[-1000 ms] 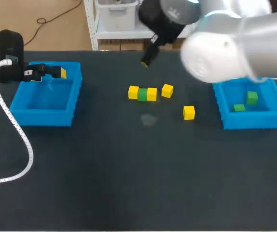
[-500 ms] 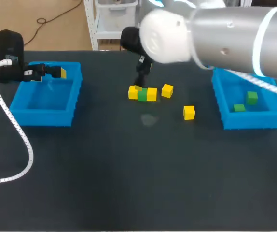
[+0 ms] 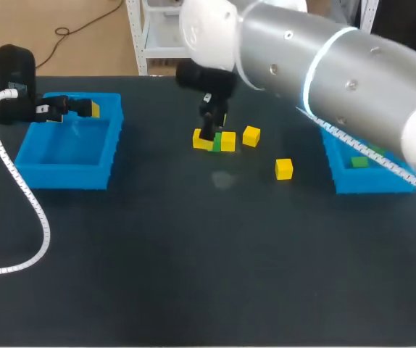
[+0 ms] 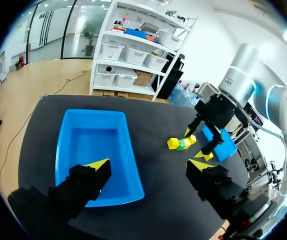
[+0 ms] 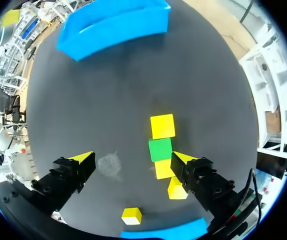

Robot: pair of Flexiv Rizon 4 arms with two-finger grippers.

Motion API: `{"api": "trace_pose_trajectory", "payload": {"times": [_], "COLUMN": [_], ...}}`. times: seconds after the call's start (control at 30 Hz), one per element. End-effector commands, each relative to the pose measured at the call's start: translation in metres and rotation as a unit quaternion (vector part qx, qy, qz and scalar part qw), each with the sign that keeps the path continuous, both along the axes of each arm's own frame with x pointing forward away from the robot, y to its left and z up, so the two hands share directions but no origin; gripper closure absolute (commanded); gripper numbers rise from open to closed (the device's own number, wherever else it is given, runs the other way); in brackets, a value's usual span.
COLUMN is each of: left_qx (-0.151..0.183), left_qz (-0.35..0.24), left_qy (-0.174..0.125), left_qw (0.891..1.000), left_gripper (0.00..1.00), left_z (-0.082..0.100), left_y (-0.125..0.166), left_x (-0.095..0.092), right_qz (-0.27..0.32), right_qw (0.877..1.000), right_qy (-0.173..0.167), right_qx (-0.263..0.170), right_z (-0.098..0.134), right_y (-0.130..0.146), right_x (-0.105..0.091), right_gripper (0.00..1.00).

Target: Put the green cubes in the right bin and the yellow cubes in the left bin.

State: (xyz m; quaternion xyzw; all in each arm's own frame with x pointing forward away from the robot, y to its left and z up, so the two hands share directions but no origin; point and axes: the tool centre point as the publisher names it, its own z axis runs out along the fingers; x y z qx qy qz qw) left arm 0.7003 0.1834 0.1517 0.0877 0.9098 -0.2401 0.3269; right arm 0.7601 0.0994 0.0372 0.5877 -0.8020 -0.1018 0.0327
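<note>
The black tabletop (image 3: 193,275) carries everything. The big silver right arm (image 3: 324,80) sweeps across it from the right, past the middle. A blue plastic left bin (image 3: 63,177) looks empty. The matching right bin (image 3: 371,181) holds at least one small green cube (image 3: 359,162), though the arm hides part of it.

The left claw (image 4: 149,165) hangs over the left bin's far rim, fingers apart and holding nothing. The right claw (image 5: 132,159) is low over the middle of the tabletop, spread wide and gripping nothing.

Under it lies a tight row: a loose green cube (image 5: 160,149) touching a yellow cube (image 5: 162,126) on one side and another (image 5: 163,169) on the other. Two more yellow cubes (image 3: 251,135) (image 3: 284,169) sit apart nearby.

The green one looks light, rigid and flat-faced, so an easy pinch. With neighbours against two faces, I'd take it by the two free faces, across the row.
</note>
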Motion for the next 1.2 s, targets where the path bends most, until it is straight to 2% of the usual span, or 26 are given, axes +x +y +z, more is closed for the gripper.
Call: {"api": "trace_pose_trajectory", "payload": {"times": [0.03, 0.33, 0.63, 1.2], "left_qx": [-0.003, -0.003, -0.003, -0.003], "left_qz": [-0.001, -0.001, -0.001, -0.001], "left_qy": [-0.003, -0.003, -0.003, -0.003], "left_qw": [1.0, 1.0, 1.0, 1.0], "left_gripper": [0.0, 0.0, 0.0, 0.0], "left_z": [-0.002, -0.002, -0.002, -0.002], "left_y": [0.001, 0.001, 0.001, 0.001], "left_x": [-0.001, -0.001, -0.001, -0.001], "right_qz": [-0.003, -0.005, 0.003, 0.004], "right_qw": [1.0, 1.0, 0.999, 0.998], "right_qy": [0.011, 0.003, -0.024, -0.031], "right_qx": [0.002, -0.009, -0.032, -0.054], "right_z": [-0.005, -0.016, -0.016, -0.031], "right_y": [-0.003, -0.003, -0.003, -0.002], "right_x": [0.0, -0.002, 0.01, 0.022], "right_gripper": [0.0, 0.0, 0.0, 0.0]}}
